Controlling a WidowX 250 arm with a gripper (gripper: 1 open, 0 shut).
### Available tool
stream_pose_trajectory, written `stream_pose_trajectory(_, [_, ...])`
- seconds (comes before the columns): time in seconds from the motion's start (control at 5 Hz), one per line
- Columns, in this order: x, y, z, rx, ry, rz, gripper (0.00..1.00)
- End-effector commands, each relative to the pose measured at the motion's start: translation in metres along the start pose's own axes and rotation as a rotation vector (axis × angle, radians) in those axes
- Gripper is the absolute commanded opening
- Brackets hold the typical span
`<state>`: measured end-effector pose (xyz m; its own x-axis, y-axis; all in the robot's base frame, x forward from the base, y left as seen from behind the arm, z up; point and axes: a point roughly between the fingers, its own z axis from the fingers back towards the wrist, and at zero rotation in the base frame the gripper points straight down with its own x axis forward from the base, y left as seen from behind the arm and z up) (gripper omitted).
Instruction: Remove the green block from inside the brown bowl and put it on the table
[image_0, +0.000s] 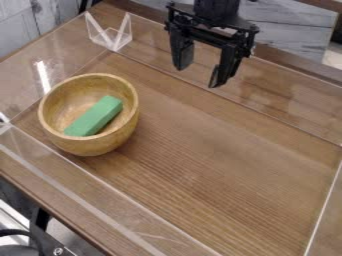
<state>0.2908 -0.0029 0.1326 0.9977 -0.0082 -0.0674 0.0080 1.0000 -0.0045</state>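
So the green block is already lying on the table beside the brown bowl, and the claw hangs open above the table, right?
Not quite. The camera view shows the green block lying inside the brown bowl, not on the table beside it. The rest holds: the claw hangs open above the table, away from the bowl.

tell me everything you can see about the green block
The green block is a small, plain, bright green rectangular brick with a matte look. It lies flat inside the brown bowl, resting on the bowl's smooth inner surface, its long side running diagonally from lower left to upper right. Nothing else touches it; the gripper hangs open, apart from it, up and to the right.
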Motion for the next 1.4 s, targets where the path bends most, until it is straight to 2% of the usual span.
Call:
stream_pose_trajectory(0.0, [-0.011,0.025,-0.004,0.002,-0.003,0.020,1.00])
stream_pose_trajectory(0.2, [-0.040,0.074,-0.026,0.009,0.004,0.042,1.00])
stream_pose_trajectory(0.4, [-0.065,0.123,-0.032,0.017,-0.048,0.040,1.00])
stream_pose_trajectory(0.6, [-0.073,0.145,-0.047,0.025,-0.109,0.033,1.00])
stream_pose_trajectory(1.2, [-0.057,0.138,-0.070,-0.003,-0.128,0.048,1.00])
